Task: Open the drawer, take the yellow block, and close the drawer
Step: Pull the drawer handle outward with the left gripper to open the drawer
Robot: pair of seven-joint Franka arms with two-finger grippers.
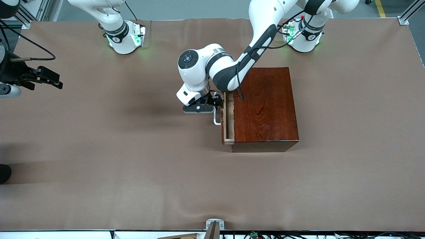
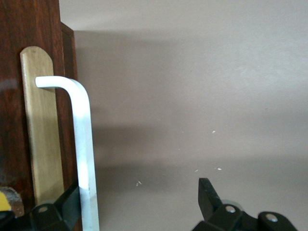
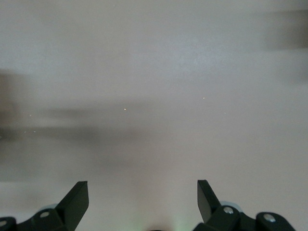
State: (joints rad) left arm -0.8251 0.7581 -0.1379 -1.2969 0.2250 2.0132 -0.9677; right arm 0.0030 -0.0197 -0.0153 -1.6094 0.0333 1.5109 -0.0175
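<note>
The dark reddish-brown wooden box [image 1: 265, 109] stands in the middle of the table. Its drawer [image 1: 228, 116] is pulled out a little, showing a narrow strip of pale wood. The white U-shaped handle [image 1: 216, 119] also shows in the left wrist view [image 2: 83, 144]. My left gripper [image 1: 217, 100] is open at the handle, its own view [image 2: 139, 190] showing one finger [image 2: 67, 204] between bar and drawer front and the other well clear. My right gripper [image 1: 49, 79] is open and empty [image 3: 143, 190], waiting over the right arm's end of the table. The yellow block is hidden.
The brown tablecloth [image 1: 132, 159] covers the whole table around the box. A small metal bracket [image 1: 214, 225] sits at the table edge nearest the front camera. A small yellow patch [image 2: 4, 202] shows at the edge of the left wrist view; I cannot tell what it is.
</note>
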